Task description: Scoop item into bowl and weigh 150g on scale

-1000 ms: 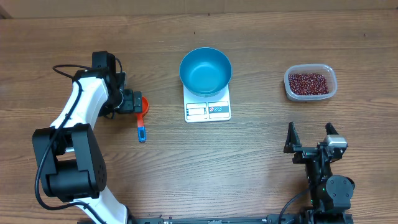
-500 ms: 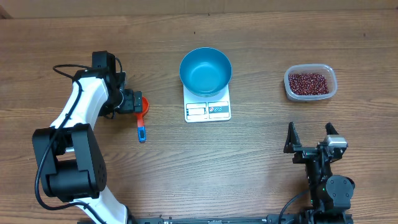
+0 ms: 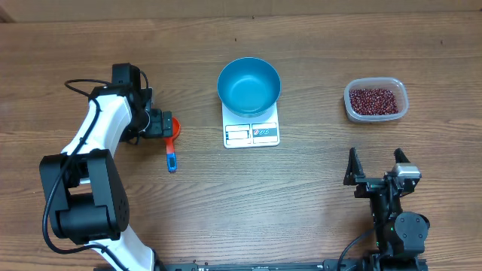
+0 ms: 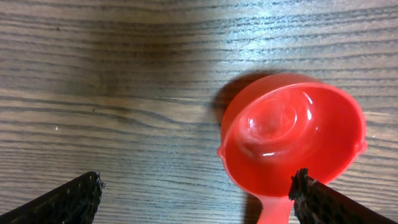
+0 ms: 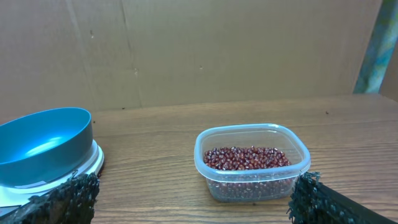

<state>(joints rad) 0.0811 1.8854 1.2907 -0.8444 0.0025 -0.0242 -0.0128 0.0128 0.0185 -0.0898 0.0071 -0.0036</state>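
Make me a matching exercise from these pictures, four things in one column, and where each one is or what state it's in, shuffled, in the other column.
Column one
1. blue bowl
2. beans
3. red scoop
4. right end effector

Column two
A. inside the clear tub
B. standing empty on the scale
C. lying beneath the left end effector
D. open, holding nothing

Pairs: 1-B, 2-A, 3-C, 4-D
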